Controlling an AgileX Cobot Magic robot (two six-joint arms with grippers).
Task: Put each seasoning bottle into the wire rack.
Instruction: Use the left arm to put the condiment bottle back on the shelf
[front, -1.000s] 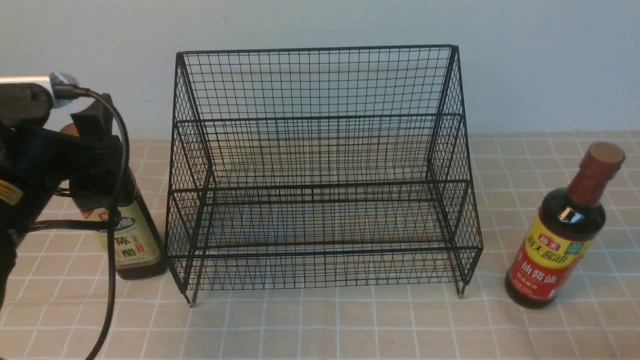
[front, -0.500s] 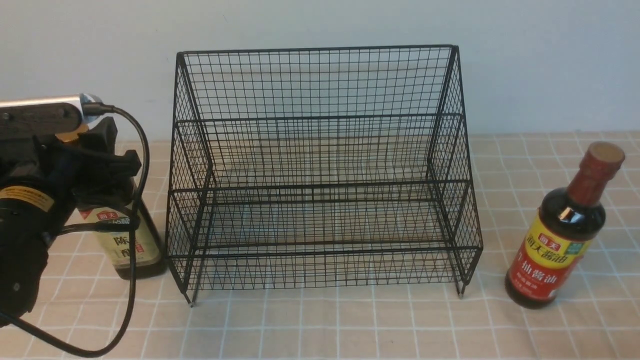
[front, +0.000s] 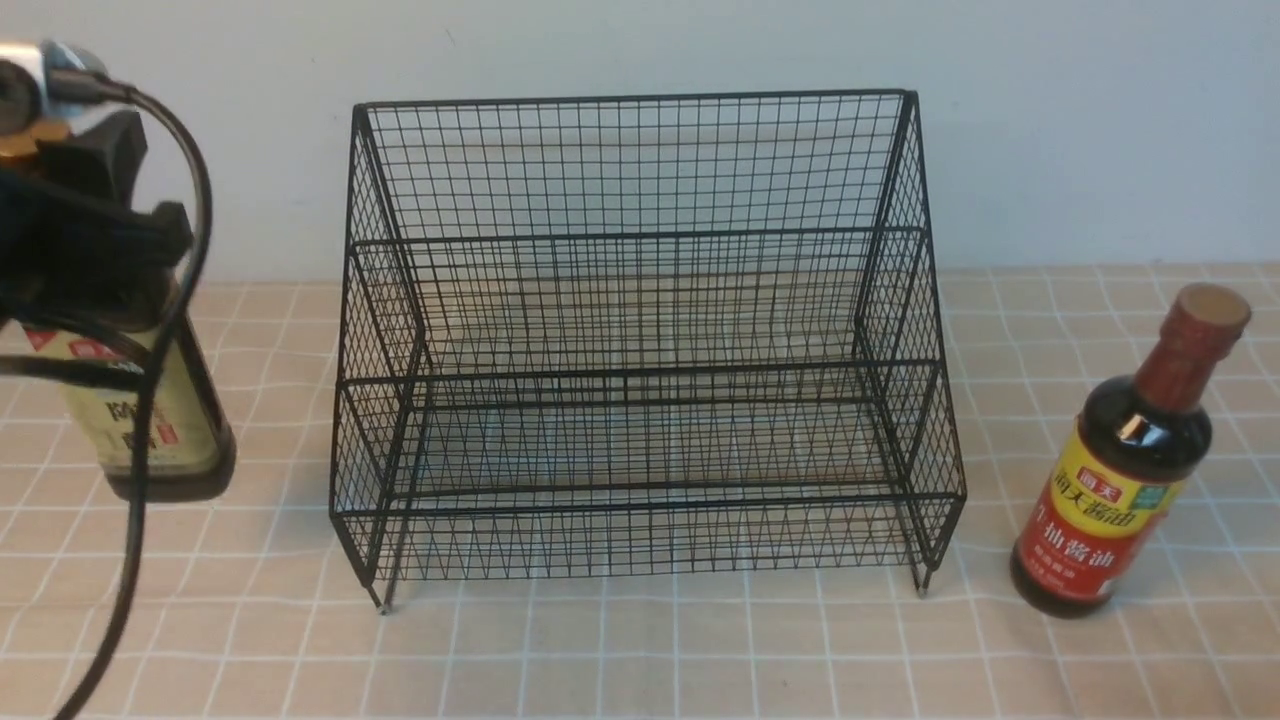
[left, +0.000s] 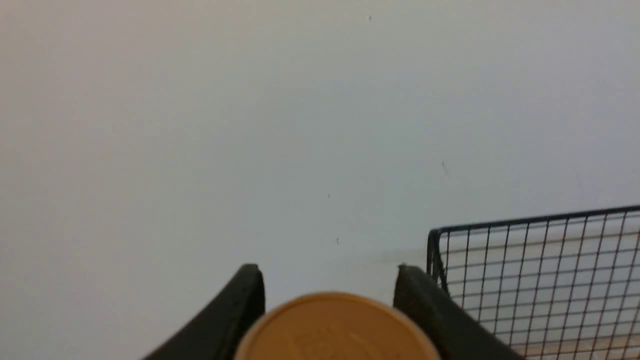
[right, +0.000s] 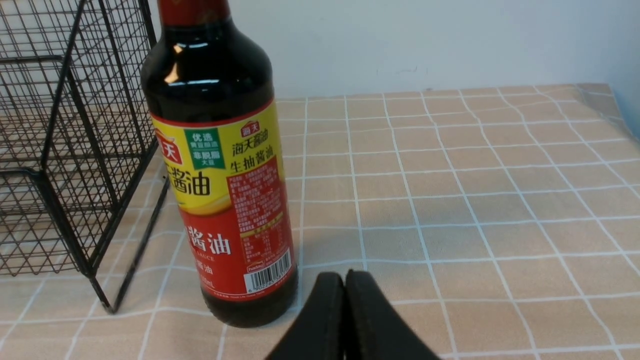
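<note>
My left gripper (left: 327, 275) clasped the gold-capped bottle (front: 150, 420) around its upper part, a black finger on either side of the gold cap (left: 335, 330). It held the bottle upright, outside and to the left of the wire rack (front: 640, 300). My right gripper (right: 344, 277), fingers pressed together on nothing, hung well above the checked cloth (front: 640, 650), off to the right of the red-capped bottle (front: 1120, 480), which stood upright near the rack's right end.
</note>
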